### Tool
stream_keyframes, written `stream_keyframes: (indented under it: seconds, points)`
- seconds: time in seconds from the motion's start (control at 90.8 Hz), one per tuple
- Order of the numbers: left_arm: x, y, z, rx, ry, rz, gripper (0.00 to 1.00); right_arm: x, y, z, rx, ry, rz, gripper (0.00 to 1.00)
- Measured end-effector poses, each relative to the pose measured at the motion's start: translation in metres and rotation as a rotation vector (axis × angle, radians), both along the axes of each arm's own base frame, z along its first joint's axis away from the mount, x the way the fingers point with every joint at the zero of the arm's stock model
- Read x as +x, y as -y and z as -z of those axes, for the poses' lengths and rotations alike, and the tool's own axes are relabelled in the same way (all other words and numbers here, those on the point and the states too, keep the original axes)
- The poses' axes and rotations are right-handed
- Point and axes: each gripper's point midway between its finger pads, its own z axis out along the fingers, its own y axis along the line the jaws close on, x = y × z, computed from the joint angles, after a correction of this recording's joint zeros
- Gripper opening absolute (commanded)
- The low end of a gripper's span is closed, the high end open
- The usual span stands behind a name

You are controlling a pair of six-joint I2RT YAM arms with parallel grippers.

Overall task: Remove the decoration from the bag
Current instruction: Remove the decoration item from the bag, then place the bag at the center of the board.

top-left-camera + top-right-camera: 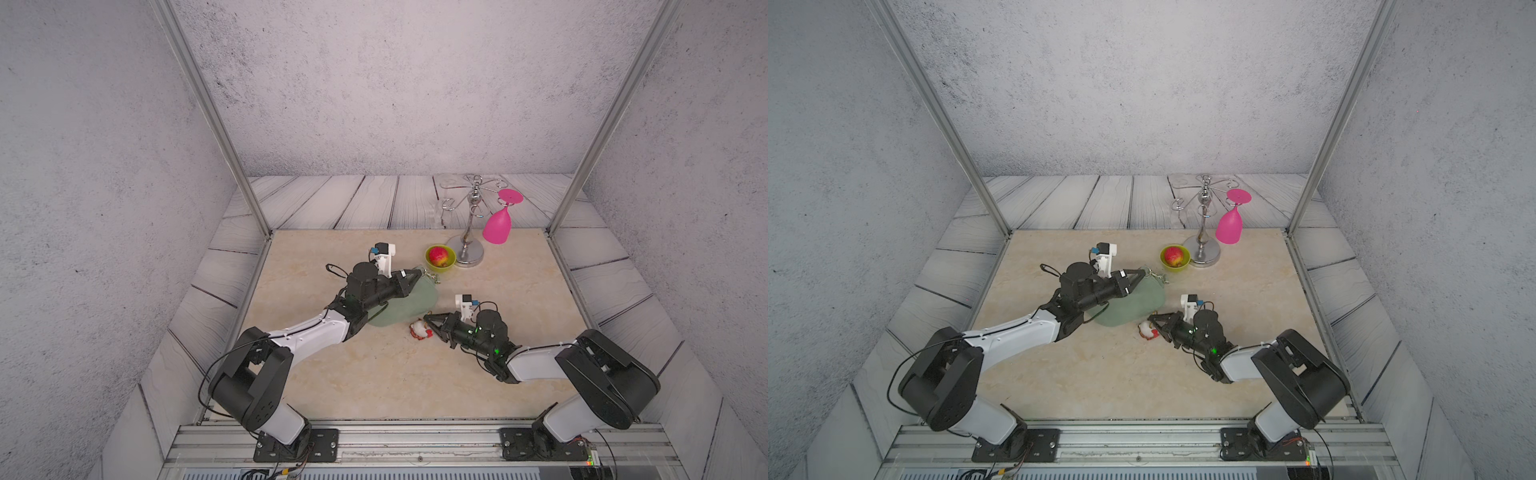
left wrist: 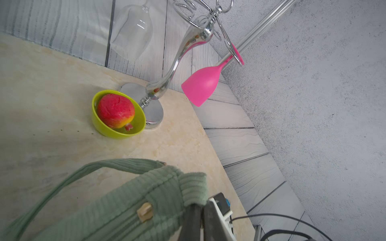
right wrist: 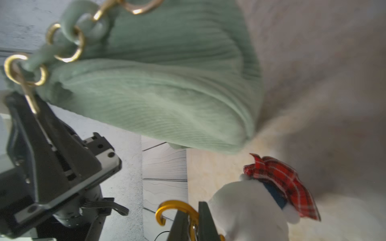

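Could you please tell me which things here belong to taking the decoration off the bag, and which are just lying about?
Job: bag, held by the left hand; doll charm, its gold clasp held by the right hand.
Lying about: green bowl, fruit in it, metal rack, pink glass, clear glass.
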Motion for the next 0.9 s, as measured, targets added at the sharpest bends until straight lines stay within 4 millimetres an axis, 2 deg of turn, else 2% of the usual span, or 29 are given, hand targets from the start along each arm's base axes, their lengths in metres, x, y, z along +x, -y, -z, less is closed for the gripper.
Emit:
stream_keyframes:
  seconds: [0.121, 0.264, 0.374, 0.495, 0.616, 0.694, 0.771, 0.837, 0.892, 0.903]
  points:
    - [0.0, 0.0, 0.006, 0.012, -0.014, 0.0, 0.0, -0.005, 0.024, 0.011, -0.072, -0.006, 0.024, 0.0]
    - [-0.003, -0.001, 0.016, 0.023, -0.03, 0.008, 0.0, 0.006, 0.056, 0.002, -0.172, 0.048, 0.098, 0.0]
    - [-0.008, -0.002, 0.03, 0.038, -0.063, 0.014, 0.0, 0.019, 0.074, -0.008, -0.283, 0.093, 0.14, 0.06]
    - [-0.008, 0.002, 0.05, 0.059, -0.103, 0.026, 0.0, 0.032, 0.084, -0.013, -0.389, 0.119, 0.148, 0.2]
    - [-0.012, 0.01, 0.072, 0.087, -0.153, 0.05, 0.0, 0.039, 0.09, 0.001, -0.494, 0.094, 0.123, 0.37]
    - [-0.016, 0.013, 0.079, 0.097, -0.17, 0.064, 0.13, 0.041, 0.093, 0.012, -0.549, 0.08, 0.097, 0.48]
    - [-0.02, 0.016, 0.08, 0.105, -0.177, 0.078, 0.4, 0.041, 0.094, 0.017, -0.584, 0.075, 0.079, 0.56]
    - [-0.022, 0.019, 0.079, 0.109, -0.183, 0.089, 0.65, 0.044, 0.094, 0.015, -0.604, 0.089, 0.067, 0.6]
    - [-0.025, 0.02, 0.077, 0.113, -0.187, 0.099, 0.79, 0.046, 0.094, 0.012, -0.619, 0.096, 0.062, 0.65]
    - [-0.025, 0.02, 0.076, 0.114, -0.188, 0.099, 0.86, 0.046, 0.094, 0.011, -0.619, 0.096, 0.062, 0.65]
